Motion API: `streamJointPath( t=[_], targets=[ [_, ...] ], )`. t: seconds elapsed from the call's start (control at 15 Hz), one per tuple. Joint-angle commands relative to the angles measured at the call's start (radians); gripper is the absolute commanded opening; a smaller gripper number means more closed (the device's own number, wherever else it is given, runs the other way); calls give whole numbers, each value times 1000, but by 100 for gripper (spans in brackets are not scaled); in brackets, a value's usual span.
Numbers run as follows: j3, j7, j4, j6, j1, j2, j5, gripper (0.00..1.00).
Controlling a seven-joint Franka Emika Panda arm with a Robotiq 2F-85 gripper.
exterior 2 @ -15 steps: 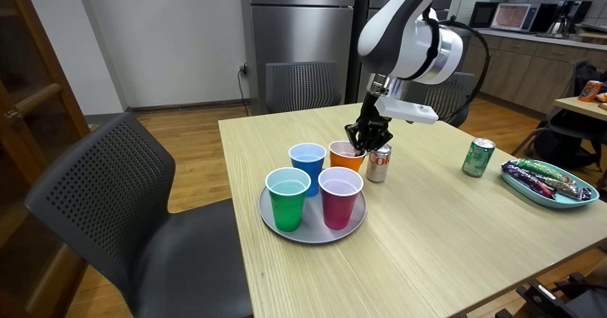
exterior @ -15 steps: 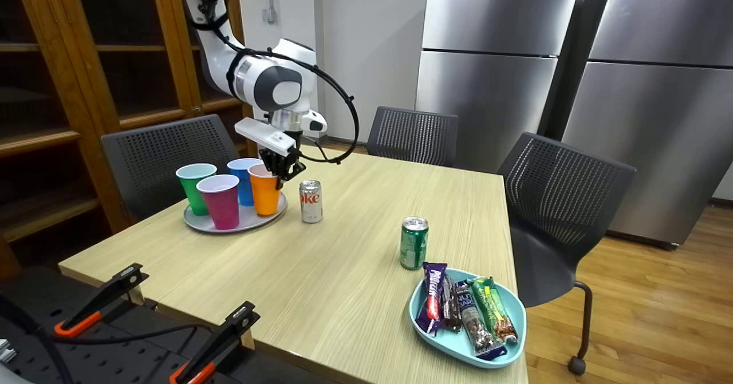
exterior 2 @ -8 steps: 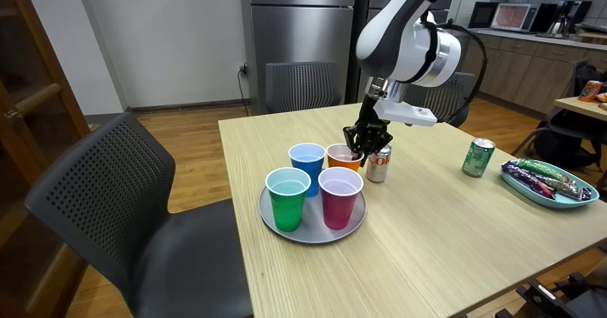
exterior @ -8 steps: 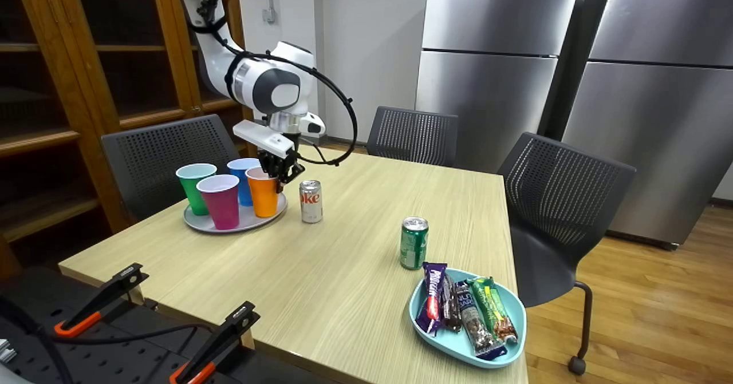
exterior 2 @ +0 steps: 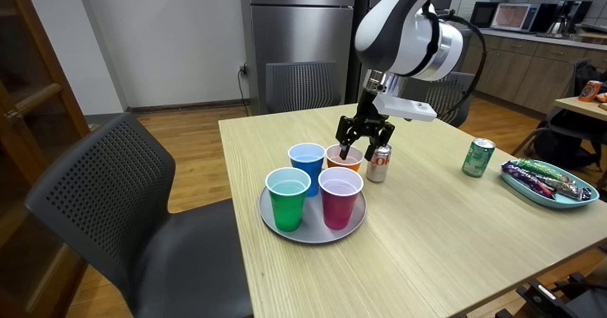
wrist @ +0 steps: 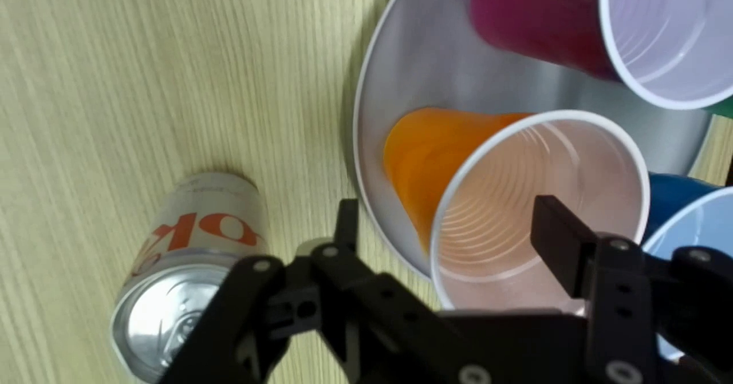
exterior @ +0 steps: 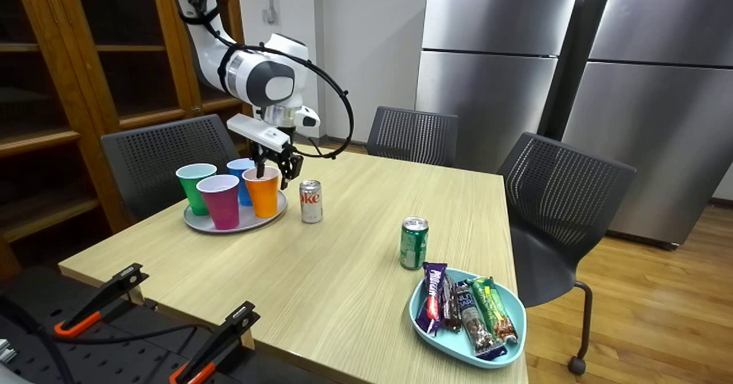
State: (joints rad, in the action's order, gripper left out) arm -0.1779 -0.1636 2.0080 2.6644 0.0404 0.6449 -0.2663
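A big pale wood table [exterior 2: 427, 242] fills much of the lower right of the frame in an exterior view. A white robot arm [exterior 2: 393, 48] reaches down over it from the top right. Near the middle of that frame is a round gray plate [exterior 2: 310, 221].

The black gripper [exterior 2: 356, 154] hangs above the plate's upper right edge and points down. Its jaws stand apart and are not clamped on anything.

The orange cup [wrist: 498, 201] is right under the gripper, right of the middle in the wrist view. It stands up on the plate, so its long way goes up and down, just like the gripper. A green cup [exterior 2: 287, 204], a red-purple cup [exterior 2: 339, 199] and a blue cup [exterior 2: 308, 168] share the plate. A silver Coke can [wrist: 189, 258] is beside the plate, at the lower left of the wrist view.

One fingertip [wrist: 564, 244] is over the orange cup's mouth or a bit inside; I can't tell how deep. The other is outside, on the can's side, so the cup's wall lies between them.
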Motion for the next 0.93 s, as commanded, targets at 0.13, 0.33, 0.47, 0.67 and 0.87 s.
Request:
streamJointPath(
  t=[0.13,0.33,0.47,0.67,0.87],
  targets=[
    [21,6,124,27,-6,-148,47,100],
    [45,10,183,50,-11,-224,86,100],
    [80,29,224,57,-25,-281,136,100],
    [120,42,270,62,-28,-345,199,100],
    [159,63,294,60,-36,-380,259,100]
  ],
)
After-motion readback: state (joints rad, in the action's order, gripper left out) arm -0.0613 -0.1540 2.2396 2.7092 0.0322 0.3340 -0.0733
